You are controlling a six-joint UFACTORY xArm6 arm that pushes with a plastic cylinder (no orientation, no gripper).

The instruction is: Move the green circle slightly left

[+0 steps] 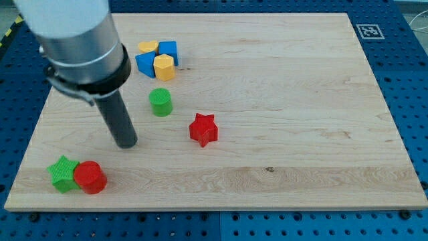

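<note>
Leftmost, near the view's bottom-left corner of the wooden board [301, 100]: one green star [63, 174], touching on its right one red cylinder [90, 177]; the pair sits close to the board's lower edge. Next, entering from the view's top left: arm housing [77, 40], grey and white, ending in a straight dark rod; my tip [127, 144] rests on bare board, holding nothing and touching no block, up and to the right of the red cylinder and down and to the left of the green circle [160, 102]. Green circle: upright, standing alone, just to the upper right of my tip with a clear gap between them, directly below the cluster at the view's top. Cluster, packed together: one yellow heart-like block [148, 47], one blue block [168, 51] to its right, one blue block [145, 63] below the heart, one yellow hexagonal block [164, 67] at the cluster's lower right. Right of the green circle and slightly lower: one red star [203, 129], standing apart. On the blue table, just right of the board's top-right corner: one square black-and-white fiducial marker [367, 31]; no readable writing on it. Surround: blue perforated table [414, 80] showing around the board.
</note>
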